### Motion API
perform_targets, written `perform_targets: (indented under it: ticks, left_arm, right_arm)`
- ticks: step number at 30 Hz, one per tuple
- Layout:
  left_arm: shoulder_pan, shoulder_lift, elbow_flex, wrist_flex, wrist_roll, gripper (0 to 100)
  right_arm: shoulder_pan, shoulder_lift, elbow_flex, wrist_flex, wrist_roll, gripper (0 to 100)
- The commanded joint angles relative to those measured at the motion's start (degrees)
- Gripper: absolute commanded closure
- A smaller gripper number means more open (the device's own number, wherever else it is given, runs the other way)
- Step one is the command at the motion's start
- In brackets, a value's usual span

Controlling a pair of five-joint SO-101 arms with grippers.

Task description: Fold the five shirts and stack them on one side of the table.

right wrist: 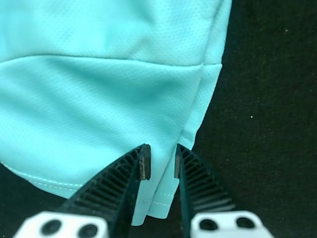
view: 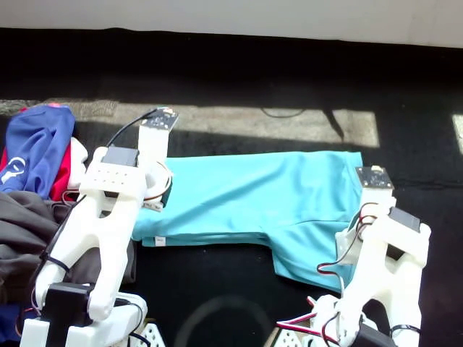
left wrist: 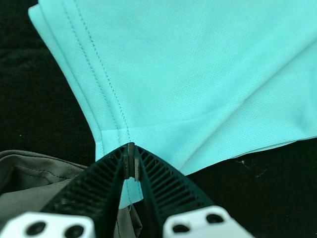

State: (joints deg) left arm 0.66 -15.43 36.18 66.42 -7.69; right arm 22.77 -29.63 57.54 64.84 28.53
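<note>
On the black table [view: 217, 289], close to the arms, the left claw [left wrist: 130, 161] is pinched tight on one edge of the teal shirt [view: 260, 195]. The right claw [right wrist: 159, 161] sits a little open around the other end. The shirt lies flat, only partly folded. Farther off, a heap of shirts [view: 29, 210] is not folded, so I think most work is left.
</note>
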Motion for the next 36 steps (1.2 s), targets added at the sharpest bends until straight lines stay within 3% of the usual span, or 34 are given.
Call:
perform_targets:
  ticks: [1, 19, 29, 36]
  left_arm:
    - [0.0, -1.7, -0.4, -0.5, -0.4, 99]
    - [0.0, -2.2, -0.5, -0.3, -0.4, 99]
    - [0.0, -2.2, -0.6, -0.3, -0.4, 99]
    - [0.0, -2.2, -0.7, -0.3, -0.4, 99]
  right_arm:
    - [0.7, -0.8, 0.5, -0.9, 0.5, 93.3]
    - [1.0, -1.3, 2.0, -2.6, 0.5, 99.1]
    - [1.5, -1.5, -6.6, 2.6, 0.5, 99.3]
    - [7.7, -1.3, -8.0, 3.1, 9.9, 99.3]
